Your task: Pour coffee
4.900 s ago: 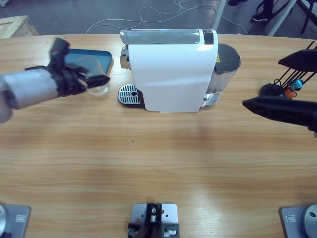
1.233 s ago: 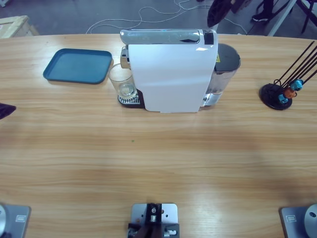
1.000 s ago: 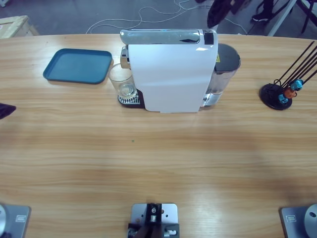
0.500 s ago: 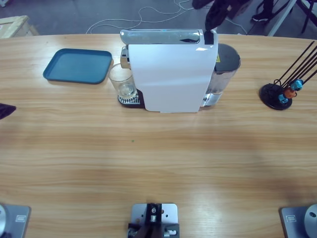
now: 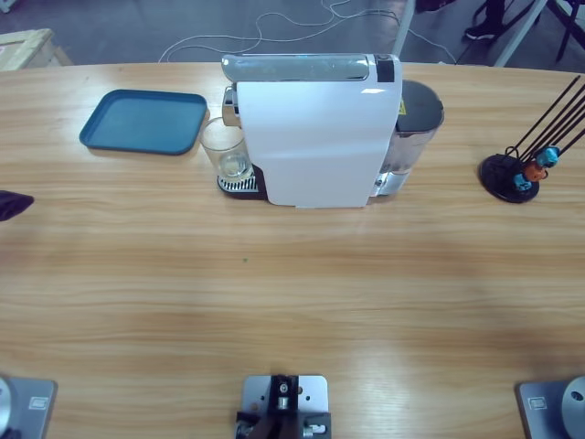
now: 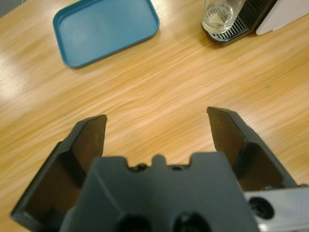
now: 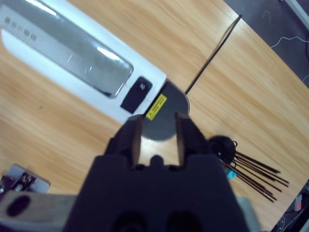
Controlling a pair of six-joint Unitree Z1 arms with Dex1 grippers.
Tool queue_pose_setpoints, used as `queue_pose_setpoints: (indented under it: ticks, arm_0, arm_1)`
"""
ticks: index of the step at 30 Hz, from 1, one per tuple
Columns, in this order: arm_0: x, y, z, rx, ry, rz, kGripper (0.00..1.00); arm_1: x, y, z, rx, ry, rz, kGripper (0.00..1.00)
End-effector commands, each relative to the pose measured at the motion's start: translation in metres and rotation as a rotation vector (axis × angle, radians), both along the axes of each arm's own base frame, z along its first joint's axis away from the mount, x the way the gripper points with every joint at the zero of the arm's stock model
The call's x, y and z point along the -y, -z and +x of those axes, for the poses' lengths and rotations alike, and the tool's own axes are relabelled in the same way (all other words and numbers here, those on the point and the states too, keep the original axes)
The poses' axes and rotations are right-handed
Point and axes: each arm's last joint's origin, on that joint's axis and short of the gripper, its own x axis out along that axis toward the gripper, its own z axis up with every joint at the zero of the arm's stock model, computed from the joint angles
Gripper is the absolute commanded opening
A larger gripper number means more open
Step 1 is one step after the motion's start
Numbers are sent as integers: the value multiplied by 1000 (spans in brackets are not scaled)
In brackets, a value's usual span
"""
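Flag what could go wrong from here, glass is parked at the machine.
1. The glass tumbler stands on the drip grate at the coffee machine, with the blue tray close beside it. A sideways approach could clip the tray.
2. The tumbler is empty, yet a rough grab could still tip it.
3. The right gripper hangs above the machine's rear tank, jaws narrowly apart; a careless descent could strike it.

coffee machine blocks table's back centre, tray just beside glass, capsule stand far right, front table open
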Motion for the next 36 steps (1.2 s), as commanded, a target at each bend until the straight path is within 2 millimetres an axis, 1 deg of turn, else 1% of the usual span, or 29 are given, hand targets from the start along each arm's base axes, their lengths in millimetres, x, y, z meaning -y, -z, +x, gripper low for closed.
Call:
queue_pose_setpoints:
  ticks: [1,7,9,12,15,16,18,19,21,22,24,26,29,30,32,34,36]
  arm_0:
    - [2,15,4,-48,-9,22,973]
    - [3,16,5,-52,-9,26,987]
    - [3,15,5,-49,-8,24,987]
    - [2,15,4,-35,-6,17,987]
    - [2,16,2,-22,1,7,987]
    - [2,16,2,-21,4,3,987]
    - [2,17,3,-14,13,-4,987]
    - [3,19,3,-9,30,-9,987]
    - [7,22,5,1,68,-24,987]
    - [8,23,6,3,69,-25,987]
    - [6,26,3,23,76,-33,987]
    - [2,30,-2,68,78,-63,987]
    - [-5,33,-13,145,101,-136,987]
    - [-6,33,-17,171,118,-167,987]
    - [-7,37,-22,205,147,-210,987]
    - [-5,42,-21,201,170,-227,987]
    - [-4,46,-20,193,180,-233,987]
  arm_1:
    - [1,-1,-7,-33,-11,8,1000]
    - [-4,5,-2,-47,-12,-1,1000]
    - [-1,0,-6,-38,-15,14,1000]
    - [15,-28,-28,31,-48,74,1000]
    - [35,-52,-59,127,-90,131,1000]
    - [43,-58,-73,156,-102,150,1000]
    - [57,-59,-94,178,-117,172,1000]
    - [64,-57,-106,188,-127,186,1000]
    - [80,-45,-133,212,-132,232,1000]
    - [89,-36,-144,219,-120,256,1000]
    - [107,-13,-163,222,-95,287,1000]
    - [124,12,-183,237,-108,326,1000]
    - [142,51,-203,279,-132,371,1000]
    - [149,70,-211,316,-152,400,1000]
    - [159,102,-223,349,-174,448,1000]
    - [168,126,-234,376,-191,493,1000]
    - [178,142,-245,401,-188,531,1000]
